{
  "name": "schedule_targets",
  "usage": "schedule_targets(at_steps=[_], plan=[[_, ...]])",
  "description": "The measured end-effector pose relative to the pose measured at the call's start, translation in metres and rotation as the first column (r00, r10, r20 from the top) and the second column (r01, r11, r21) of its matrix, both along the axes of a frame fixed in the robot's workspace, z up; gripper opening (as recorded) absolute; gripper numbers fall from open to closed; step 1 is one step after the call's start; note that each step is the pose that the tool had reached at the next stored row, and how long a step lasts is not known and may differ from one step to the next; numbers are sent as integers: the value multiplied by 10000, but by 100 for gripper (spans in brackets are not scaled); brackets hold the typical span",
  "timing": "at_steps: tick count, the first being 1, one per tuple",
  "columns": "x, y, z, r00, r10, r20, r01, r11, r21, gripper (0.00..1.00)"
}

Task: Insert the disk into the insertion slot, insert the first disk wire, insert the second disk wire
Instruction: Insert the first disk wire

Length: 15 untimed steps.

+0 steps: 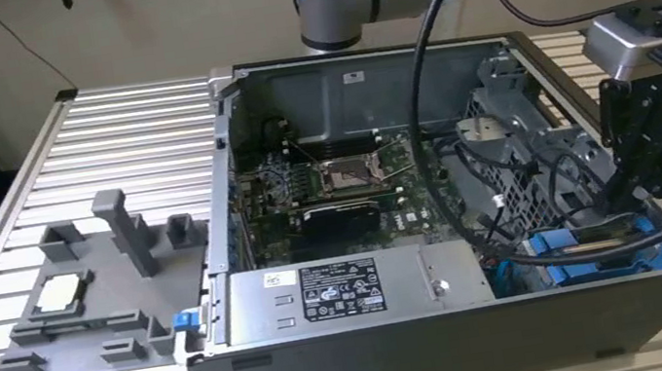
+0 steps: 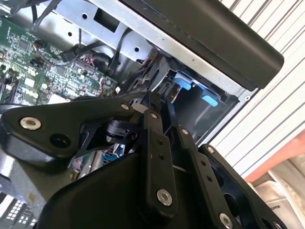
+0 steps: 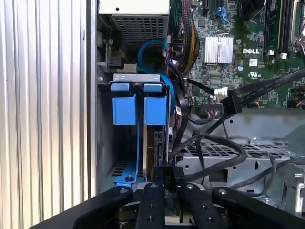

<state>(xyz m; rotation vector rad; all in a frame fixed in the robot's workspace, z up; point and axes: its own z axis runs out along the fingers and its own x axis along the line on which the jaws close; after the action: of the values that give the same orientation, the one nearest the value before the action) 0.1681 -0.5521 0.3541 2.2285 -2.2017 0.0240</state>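
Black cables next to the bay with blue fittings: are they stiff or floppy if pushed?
The black cables probably are floppy: they lie in loose curves over the perforated cage. Pushed, they would likely bend aside yet spring back, as the sheaths look thick.

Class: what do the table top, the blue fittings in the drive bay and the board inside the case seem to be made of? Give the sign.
Table top: likely aluminium, matt pale silver, with straight parallel ribs as in extruded profiles. Blue fittings: probably moulded plastic, even bright colour, smooth slight sheen. Board: seemingly lacquered circuit laminate, a green surface carrying soldered parts.
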Motion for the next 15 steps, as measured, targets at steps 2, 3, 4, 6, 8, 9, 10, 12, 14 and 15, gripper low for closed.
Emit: schedule_targets(at_steps=[2,3,4,6,8,9,10,12,14,15], plan=[[9,-1,-20,10000,-21,-49,21,10000,-1,19],[16,-1,-30,10000,-26,-75,26,10000,-1,19],[25,-2,-38,9999,-29,-99,29,10000,-3,19],[41,-3,-51,9999,-35,-144,35,10000,-2,19],[54,-6,-62,9998,-46,-194,46,10000,0,19],[58,-8,-68,9998,-52,-213,52,10000,0,19],[61,-11,-74,9997,-60,-235,60,10000,0,19],[67,-21,-84,9996,-71,-283,71,10000,-1,19],[72,-32,-95,9994,-81,-333,81,10000,-1,19],[75,-38,-102,9993,-86,-354,86,10000,-1,19]])
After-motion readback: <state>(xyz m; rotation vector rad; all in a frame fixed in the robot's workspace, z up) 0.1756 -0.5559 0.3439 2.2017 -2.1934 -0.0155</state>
